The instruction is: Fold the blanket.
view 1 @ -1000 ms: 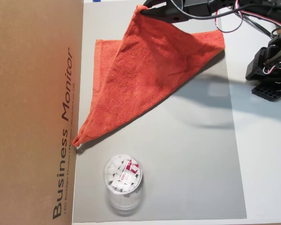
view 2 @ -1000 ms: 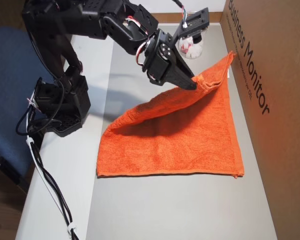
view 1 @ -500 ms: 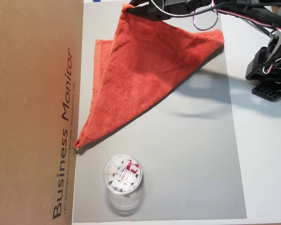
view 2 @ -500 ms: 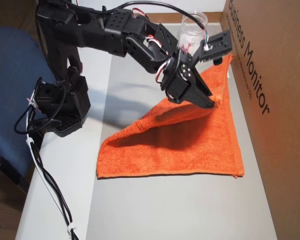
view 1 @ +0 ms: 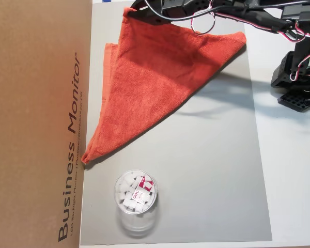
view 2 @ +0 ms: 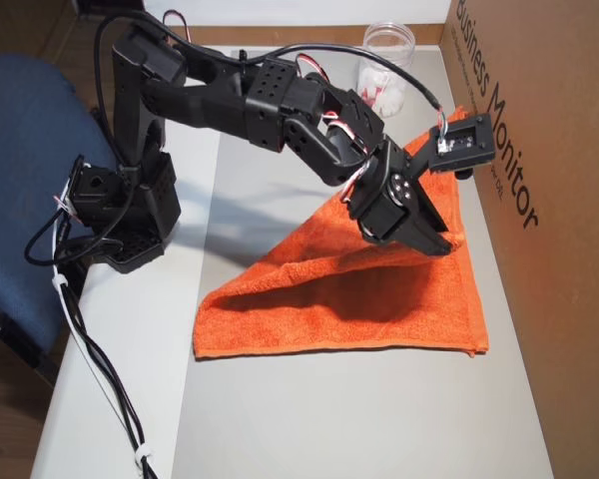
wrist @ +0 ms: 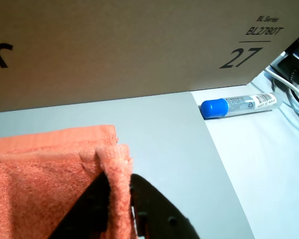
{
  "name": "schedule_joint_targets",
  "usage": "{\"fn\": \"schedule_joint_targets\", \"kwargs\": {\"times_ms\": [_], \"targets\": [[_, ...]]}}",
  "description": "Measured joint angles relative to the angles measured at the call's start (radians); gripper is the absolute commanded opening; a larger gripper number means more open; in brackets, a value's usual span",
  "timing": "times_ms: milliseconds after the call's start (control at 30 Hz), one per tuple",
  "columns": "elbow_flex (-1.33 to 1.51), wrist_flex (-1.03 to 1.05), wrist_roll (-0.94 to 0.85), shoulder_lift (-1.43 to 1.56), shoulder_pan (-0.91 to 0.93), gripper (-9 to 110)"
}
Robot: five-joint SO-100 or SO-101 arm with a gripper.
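The blanket (view 1: 155, 77) is an orange-red towel lying doubled over into a rough triangle on the grey mat (view 1: 206, 170), next to the cardboard box. My gripper (view 1: 132, 9) sits at the top edge of an overhead view, shut on one corner of the blanket. From the other side, the gripper (view 2: 449, 244) holds that corner a little above the lower layer of the blanket (view 2: 379, 299), near the box. The wrist view shows the black fingers (wrist: 154, 209) pinching a terry-cloth fold (wrist: 40, 164), with the gripper (wrist: 120, 177) closed around it.
A tall cardboard box (view 1: 36, 124) printed "Business Monitor" borders the mat. A clear plastic cup (view 1: 136, 199) with white pieces stands on the mat away from the blanket. A blue-capped tube (wrist: 236, 105) lies by the box corner. The arm base (view 2: 120, 220) and cables sit beside a blue chair (view 2: 20, 150).
My gripper has carried the held corner across the blanket toward the box, and the raised flap now lies lower and flatter over the bottom layer.
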Motion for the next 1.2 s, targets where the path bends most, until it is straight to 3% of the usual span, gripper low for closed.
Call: {"fn": "schedule_joint_targets", "kwargs": {"times_ms": [333, 1200], "targets": [[-0.190, -0.020, 0.000, -0.184, 0.000, 0], [-0.212, -0.472, 0.063, -0.463, -0.008, 0]]}}
